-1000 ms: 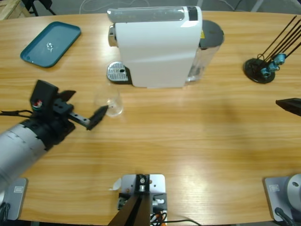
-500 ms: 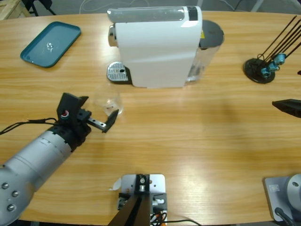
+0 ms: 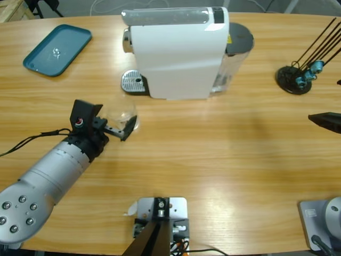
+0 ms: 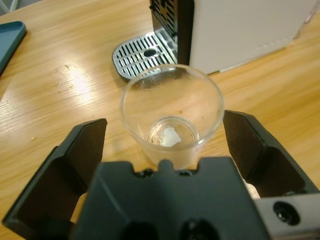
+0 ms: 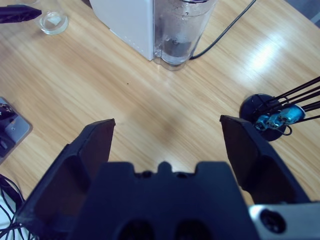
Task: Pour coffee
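Left pincer point(image 4: 165, 137) spread wide around the clear glass point(image 4: 171, 120), upright on the pale wooden desk point(image 3: 229, 154) near the drip grille point(image 4: 145, 52). Right pincer point(image 5: 167, 135) gapes wide over bare wood.

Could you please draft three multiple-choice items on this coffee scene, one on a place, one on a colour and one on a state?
1. Where does the glass tumbler stand?
A. between the left gripper's jaws
B. on the drip grate
C. on the tray

2. What colour is the tray?
A. red
B. teal
C. yellow

3. How do the right gripper's jaws stand?
A. shut on a cup
B. shut on nothing
C. open, holding nothing

Answers: 1 A, the left wrist view shows a black jaw on each side of the tumbler, apart from it; 2 B, the high view shows a teal tray on the table; 3 C, only bare wood lies between them.
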